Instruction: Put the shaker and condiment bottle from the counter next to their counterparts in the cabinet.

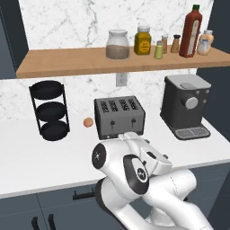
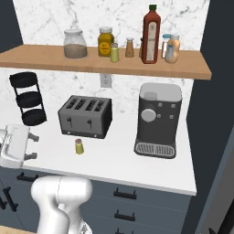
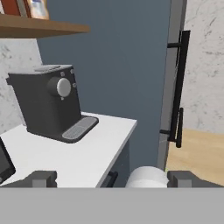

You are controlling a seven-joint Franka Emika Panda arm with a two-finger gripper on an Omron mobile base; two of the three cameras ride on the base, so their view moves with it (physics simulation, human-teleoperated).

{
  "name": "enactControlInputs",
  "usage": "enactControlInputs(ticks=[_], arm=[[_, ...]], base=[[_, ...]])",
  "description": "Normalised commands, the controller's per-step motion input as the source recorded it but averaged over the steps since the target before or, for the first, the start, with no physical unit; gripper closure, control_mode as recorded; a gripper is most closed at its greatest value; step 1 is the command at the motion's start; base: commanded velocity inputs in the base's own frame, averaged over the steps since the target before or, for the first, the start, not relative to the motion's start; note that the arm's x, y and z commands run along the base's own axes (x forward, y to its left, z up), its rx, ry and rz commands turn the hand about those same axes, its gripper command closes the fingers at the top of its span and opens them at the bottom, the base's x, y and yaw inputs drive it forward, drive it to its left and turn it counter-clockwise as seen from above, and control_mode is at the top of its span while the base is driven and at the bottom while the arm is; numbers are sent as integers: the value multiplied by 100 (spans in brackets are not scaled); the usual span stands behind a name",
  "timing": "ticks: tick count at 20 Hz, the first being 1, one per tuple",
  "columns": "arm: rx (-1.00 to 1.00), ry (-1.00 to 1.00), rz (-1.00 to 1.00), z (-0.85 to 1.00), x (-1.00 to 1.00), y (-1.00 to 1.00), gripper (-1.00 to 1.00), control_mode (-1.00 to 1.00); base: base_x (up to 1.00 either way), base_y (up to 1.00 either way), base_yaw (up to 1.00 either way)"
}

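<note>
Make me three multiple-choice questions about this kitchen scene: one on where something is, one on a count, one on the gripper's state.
1. Where does the small shaker stand?
A. on the counter, in front of the toaster
B. inside a drawer
C. on the floor

2. How many tiers has the black rack?
A. two
B. three
C. five

3. How is the gripper?
A. shut on the shaker
B. shut on nothing
C. open and empty

Answers: A, it stands on the white top just before the toaster; B, three round trays are stacked; C, the finger tips stand wide apart with nothing between.
</note>
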Motion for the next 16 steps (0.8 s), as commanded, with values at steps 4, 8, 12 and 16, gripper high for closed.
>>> enactControlInputs(ticks=[4,8,12,16], arm=[[0,0,0,-12,11,0,-100,-100],[0,0,0,-18,1,0,-100,-100],[0,0,0,-13,15,-1,-100,-100],[0,0,0,-10,22,-1,-100,-100]], base=[[0,0,0],[0,0,0],[0,0,0],[0,0,0]])
